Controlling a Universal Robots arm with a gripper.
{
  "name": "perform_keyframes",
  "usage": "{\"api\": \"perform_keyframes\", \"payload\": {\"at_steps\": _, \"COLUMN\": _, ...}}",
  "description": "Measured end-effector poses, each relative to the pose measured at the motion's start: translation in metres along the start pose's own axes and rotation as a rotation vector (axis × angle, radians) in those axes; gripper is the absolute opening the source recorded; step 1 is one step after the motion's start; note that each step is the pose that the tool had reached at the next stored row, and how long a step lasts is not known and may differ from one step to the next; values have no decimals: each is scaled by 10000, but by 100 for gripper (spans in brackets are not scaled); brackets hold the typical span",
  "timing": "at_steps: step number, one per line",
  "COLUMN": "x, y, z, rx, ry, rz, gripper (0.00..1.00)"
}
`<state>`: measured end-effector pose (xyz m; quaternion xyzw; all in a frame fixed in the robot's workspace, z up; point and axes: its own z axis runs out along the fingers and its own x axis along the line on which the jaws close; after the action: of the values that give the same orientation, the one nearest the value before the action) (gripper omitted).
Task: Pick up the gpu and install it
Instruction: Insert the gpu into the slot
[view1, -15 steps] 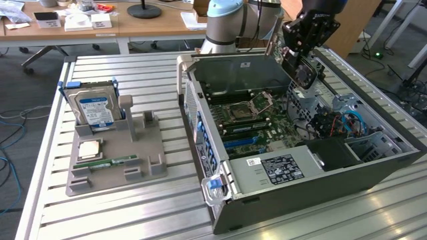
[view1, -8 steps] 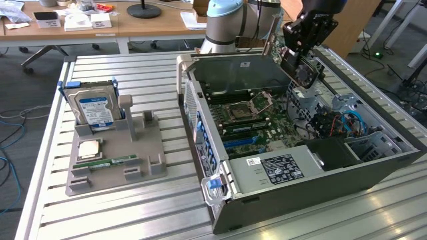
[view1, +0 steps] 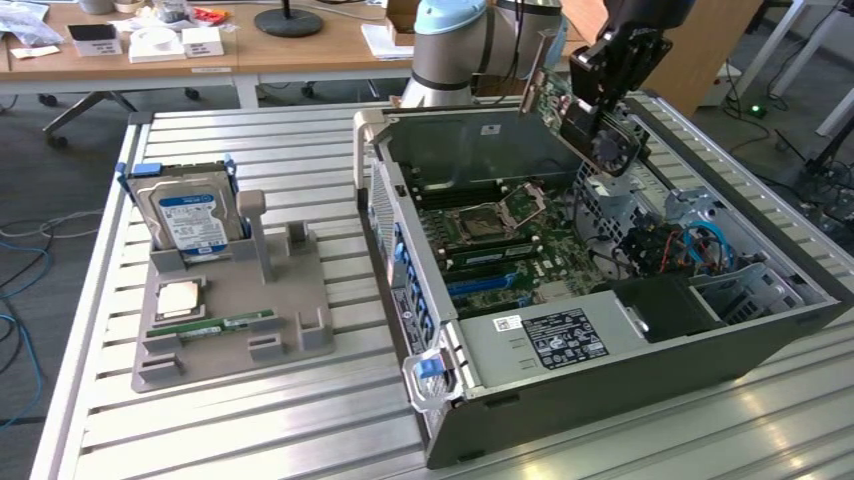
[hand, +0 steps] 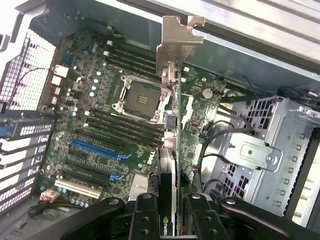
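**Slatted metal worktop, open computer case: gpu held aloft, not yet seated**

Background: wooden desks (view1: 307, 45) carrying small boxes are standing behind the rig, and cables are trailing over the floor.

Surface: I am working over a ribbed metal worktop (view1: 267, 430) that is carrying two lots.

Lot 1: a grey parts holder (view1: 287, 290) is sitting towards the exterior view's left. It is keeping the blue-and-white hard drive (view1: 190, 215) upright, with a square processor chip (view1: 180, 298) and a narrow green memory stick (view1: 230, 324) lying flat in front of it.

Lot 2: the computer case (view1: 641, 400) is lying on its side with its panel off, exposing the motherboard (view1: 527, 255).

Pincer (hand: 170, 217): I am seeing it clamping the gpu (view1: 597, 135) near its middle, with a finger pressing on each face of the card.

Gpu: it is hanging in the air above the far part of the open case, tilted, touching nothing but the pincer. In the wrist view it is showing edge-on, its pale metal bracket (hand: 178, 45) pointing away from the pincer towards the case's far wall.

Progress: I am judging the pick-up complete, as the card is riding clear of the holder and worktop. Installation is not yet done. The blue expansion slot (hand: 100, 150) is sitting bare and well off to one side of the card's edge, so aligning and seating are both remaining.
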<state>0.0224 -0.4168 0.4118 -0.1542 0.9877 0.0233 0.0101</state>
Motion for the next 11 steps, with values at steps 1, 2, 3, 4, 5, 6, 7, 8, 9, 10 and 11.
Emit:
{"api": "perform_keyframes", "payload": {"at_steps": 1, "x": 0, "y": 0, "z": 0, "rx": -3, "ry": 7, "rz": -133, "gripper": 26}}
{"api": "perform_keyframes", "payload": {"at_steps": 2, "x": 0, "y": 0, "z": 0, "rx": -7, "ry": 12, "rz": -266, "gripper": 26}}
{"api": "perform_keyframes", "payload": {"at_steps": 3, "x": 0, "y": 0, "z": 0, "rx": -10, "ry": 17, "rz": -398, "gripper": 26}}
{"api": "perform_keyframes", "payload": {"at_steps": 4, "x": 0, "y": 0, "z": 1, "rx": -14, "ry": 23, "rz": -529, "gripper": 26}}
{"api": "perform_keyframes", "payload": {"at_steps": 5, "x": 0, "y": 0, "z": 0, "rx": -17, "ry": 29, "rz": -672, "gripper": 26}}
{"api": "perform_keyframes", "payload": {"at_steps": 6, "x": 0, "y": 0, "z": 0, "rx": -21, "ry": 35, "rz": -803, "gripper": 26}}
{"api": "perform_keyframes", "payload": {"at_steps": 7, "x": 0, "y": 0, "z": 1, "rx": -24, "ry": 41, "rz": -936, "gripper": 26}}
{"api": "perform_keyframes", "payload": {"at_steps": 8, "x": 0, "y": 0, "z": 1, "rx": -28, "ry": 47, "rz": -1067, "gripper": 26}}
{"api": "perform_keyframes", "payload": {"at_steps": 9, "x": 0, "y": 0, "z": 1, "rx": -31, "ry": 52, "rz": -1192, "gripper": 26}}
{"api": "perform_keyframes", "payload": {"at_steps": 10, "x": 0, "y": 0, "z": 1, "rx": -35, "ry": 58, "rz": -1323, "gripper": 26}}
{"api": "perform_keyframes", "payload": {"at_steps": 11, "x": 0, "y": 0, "z": 2, "rx": -39, "ry": 63, "rz": -1452, "gripper": 26}}
